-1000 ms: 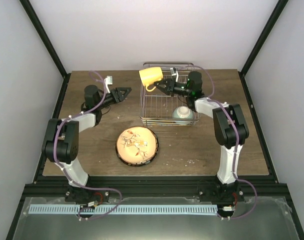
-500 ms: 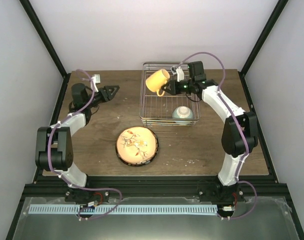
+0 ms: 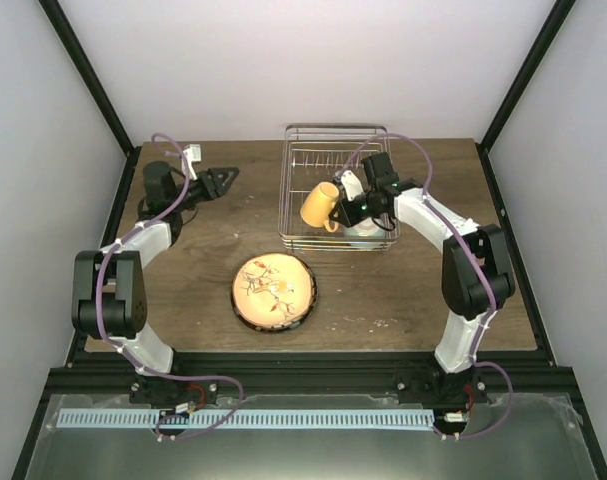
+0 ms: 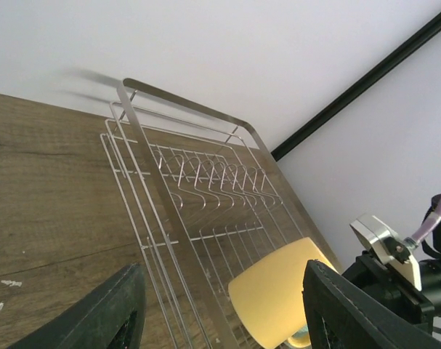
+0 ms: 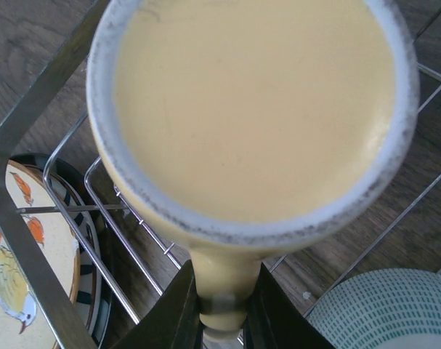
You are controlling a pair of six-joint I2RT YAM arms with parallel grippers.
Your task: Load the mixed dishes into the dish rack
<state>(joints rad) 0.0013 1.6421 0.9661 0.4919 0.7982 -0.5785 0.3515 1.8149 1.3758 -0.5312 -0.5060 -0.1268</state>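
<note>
Lying nearest the arms, a cream and orange plate (image 3: 273, 292) with a dark rim sits flat on the worktop (image 3: 383, 295), a little left of the middle. Beyond it, the wire dish rack (image 3: 318, 165) stands against the far edge, right of centre. A pale teal bowl (image 5: 387, 309) rests inside the rack at its near right corner, largely hidden from above by the right arm. The right gripper (image 5: 221, 309) is pinching the handle of a yellow mug (image 3: 318, 204), which hangs tilted over the near left part of the rack. Whether the mug touches the wires I cannot tell. Near the far left corner of the worktop, the left gripper (image 3: 223, 178) hovers with its fingers spread, holding nothing and pointing toward the rack.
</note>
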